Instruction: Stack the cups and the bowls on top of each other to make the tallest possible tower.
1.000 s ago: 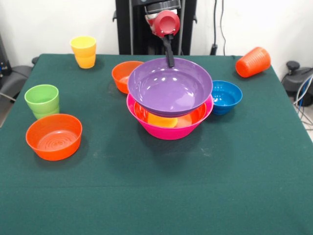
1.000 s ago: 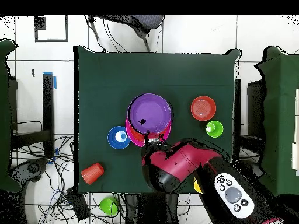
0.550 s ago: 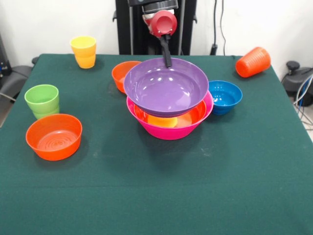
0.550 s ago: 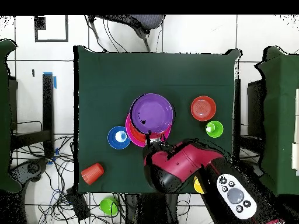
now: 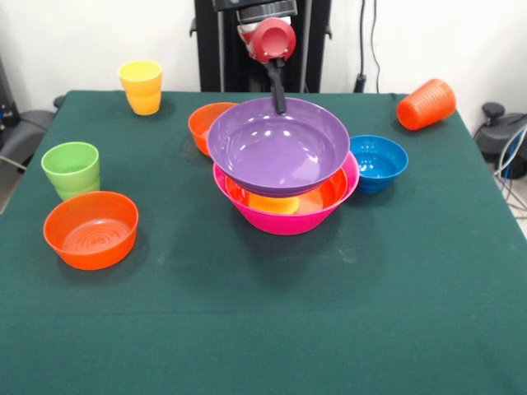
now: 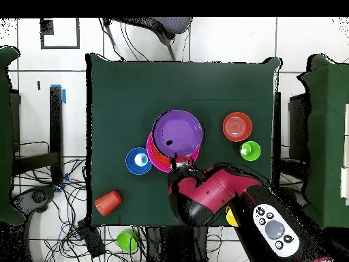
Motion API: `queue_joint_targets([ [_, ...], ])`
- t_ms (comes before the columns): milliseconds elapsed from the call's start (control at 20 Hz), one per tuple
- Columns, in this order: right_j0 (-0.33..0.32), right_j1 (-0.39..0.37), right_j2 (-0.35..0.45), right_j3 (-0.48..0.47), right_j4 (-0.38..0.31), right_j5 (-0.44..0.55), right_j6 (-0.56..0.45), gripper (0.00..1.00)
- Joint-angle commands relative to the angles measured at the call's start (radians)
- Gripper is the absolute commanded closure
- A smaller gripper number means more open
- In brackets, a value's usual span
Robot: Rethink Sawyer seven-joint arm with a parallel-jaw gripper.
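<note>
Purple glossy plastic bowl (image 5: 278,145), pinched at its far rim by the gripper (image 5: 279,104), is held still above the pink-based tower (image 5: 286,206), no longer resting there.

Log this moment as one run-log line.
end effector: shut on purple bowl rim | purple bowl: held above pink bowl, offset | orange cup: on its side

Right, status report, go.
Gripper shut on purple bowl rim. Bowl tilted above the pink bowl stack. Small orange bowl and blue bowl close alongside.
</note>
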State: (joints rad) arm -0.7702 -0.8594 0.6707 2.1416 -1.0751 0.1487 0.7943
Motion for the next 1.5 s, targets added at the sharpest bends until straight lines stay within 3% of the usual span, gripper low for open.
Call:
queue_joint_targets([
  [50, 0.022, 0.037, -0.031, 0.024, -0.078, 0.033, 0.069, 1.00],
  [1050, 0.000, 0.043, -0.028, 0.050, -0.075, 0.051, 0.051, 1.00],
  [1500, -0.064, 0.042, 0.053, 0.077, 0.006, 0.141, -0.035, 1.00],
])
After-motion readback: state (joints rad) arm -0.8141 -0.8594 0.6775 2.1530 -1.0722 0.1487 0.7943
